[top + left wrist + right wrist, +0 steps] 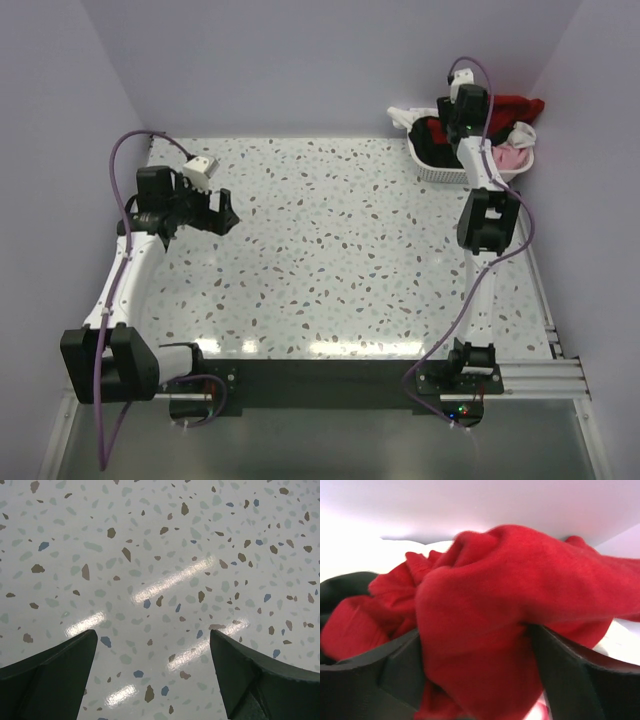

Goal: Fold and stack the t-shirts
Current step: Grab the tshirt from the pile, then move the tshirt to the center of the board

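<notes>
Reaching into basket (438,172) far right: right gripper (472,630) jaws wide, red shirt (510,575) bunched between them, not yet pinched. We judge: close on thick fold, lift slow clear of rim, carry to table (330,240). Left gripper (152,635) spread wide, empty, over table left.

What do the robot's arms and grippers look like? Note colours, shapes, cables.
The left arm and right arm have white links, black boxy joints and a looping purple cable each. A white camera block sits on each wrist. The left gripper and right gripper have dark wedge-shaped fingers.
</notes>
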`<state>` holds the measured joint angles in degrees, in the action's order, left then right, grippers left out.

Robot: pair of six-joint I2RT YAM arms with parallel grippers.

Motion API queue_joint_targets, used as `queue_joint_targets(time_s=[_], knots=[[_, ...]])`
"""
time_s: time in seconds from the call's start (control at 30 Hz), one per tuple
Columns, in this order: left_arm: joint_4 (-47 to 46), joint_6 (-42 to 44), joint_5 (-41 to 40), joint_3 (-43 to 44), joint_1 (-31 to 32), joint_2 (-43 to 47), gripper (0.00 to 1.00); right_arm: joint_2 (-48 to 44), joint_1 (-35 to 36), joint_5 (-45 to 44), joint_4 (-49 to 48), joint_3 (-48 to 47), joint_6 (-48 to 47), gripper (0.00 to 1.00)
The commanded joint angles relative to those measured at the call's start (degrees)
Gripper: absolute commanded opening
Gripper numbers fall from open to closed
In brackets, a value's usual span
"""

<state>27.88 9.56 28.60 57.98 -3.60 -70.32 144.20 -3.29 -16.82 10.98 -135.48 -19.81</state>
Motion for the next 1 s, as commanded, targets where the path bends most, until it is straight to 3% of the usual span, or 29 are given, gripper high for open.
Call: queue_joint_targets(time_s=[0.0,0.07,0.13,0.2,0.27,0.3,0.5,0.67,0.97], knots=[[-1.42,-0.6,1.29,2.67,0.34,0.1,1.0,1.43,-0.58,-2.87,-4.32,-5.83,1.78,0.69],[-1.42,-0.68,0.58,2.67,0.34,0.1,1.0,-0.31,-0.75,-2.69,-3.86,-5.5,3.28,0.49],[-1.42,-0.6,0.23,2.49,0.26,0.1,1.0,-5.04,-0.75,-0.85,-5.87,-1.03,3.9,0.38],[-1.42,-0.69,0.14,2.49,0.34,0.1,1.0,-8.22,-0.67,0.55,-7.11,2.57,3.82,0.2],[-1.42,-0.86,0.23,2.49,0.26,0.1,1.0,-11.65,-0.58,1.61,-5.72,2.59,3.99,0.04],[-1.42,-1.12,0.14,2.49,0.34,0.19,1.0,-12.88,-0.66,2.31,-4.58,2.33,4.78,0.0],[0.15,-1.83,-0.3,3.81,0.26,-1.21,1.0,-24.3,0.3,16.36,5.26,2.41,8.21,0.0],[1.56,-2.97,1.19,6.36,-0.27,-2.89,1.0,-33.88,6.0,26.11,12.83,5.65,9.27,0.0],[3.76,-3.33,5.23,10.22,-1.15,-1.48,1.0,-49.44,16.91,30.97,15.65,12.06,18.22,0.0]])
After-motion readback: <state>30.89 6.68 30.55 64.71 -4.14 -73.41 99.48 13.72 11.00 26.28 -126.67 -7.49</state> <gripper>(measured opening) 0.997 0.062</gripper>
